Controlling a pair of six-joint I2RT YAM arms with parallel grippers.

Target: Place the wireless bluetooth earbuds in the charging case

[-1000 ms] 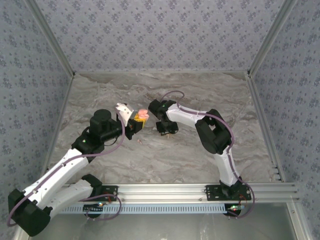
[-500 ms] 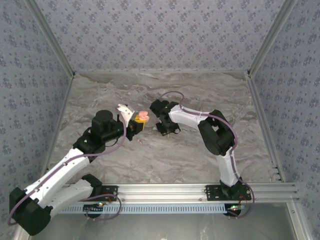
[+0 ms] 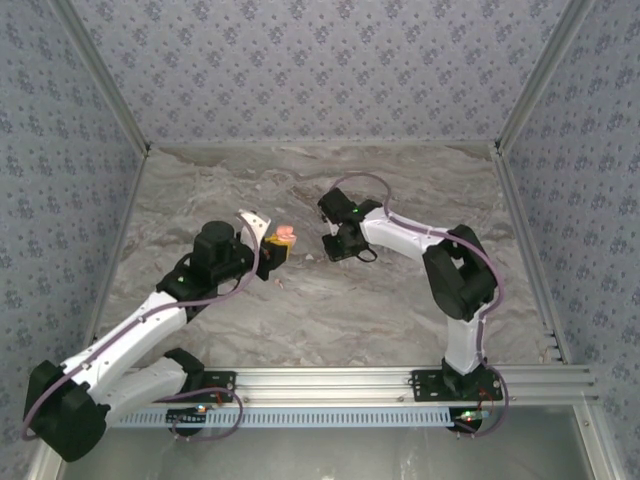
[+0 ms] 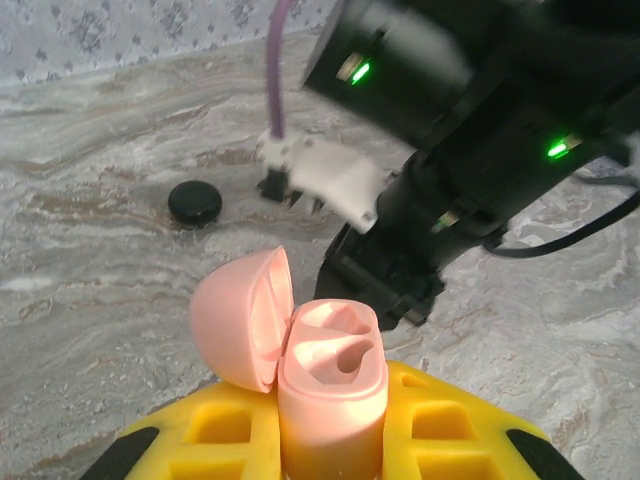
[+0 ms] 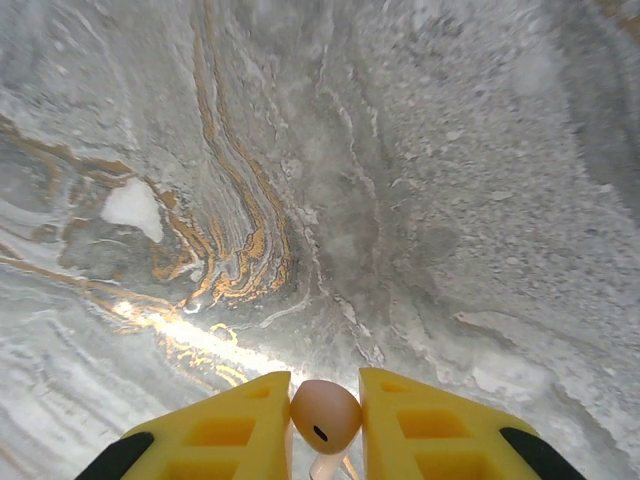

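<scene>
The right fingers [image 5: 230, 428] are closed on a pale pink earbud [image 5: 325, 413]. Its rounded head sits between the yellow tips and points outward at the worktop [image 5: 420, 180]. Its stem runs back along the fingers toward the wrist, so its long axis lies in line with them. The left fingers [image 4: 440, 425] clamp the pink charging case [image 4: 332, 385] by its lower body, mouth facing away from the wrist. Its lid [image 4: 243, 320] is swung open to the left in the left wrist view. Two moulded wells show inside, pink like the shell. Earbud and case are held over the worktop's middle, near each other but apart, the case nearer the left edge. A black disc [image 4: 195, 202] lies on the worktop beyond the case.
</scene>
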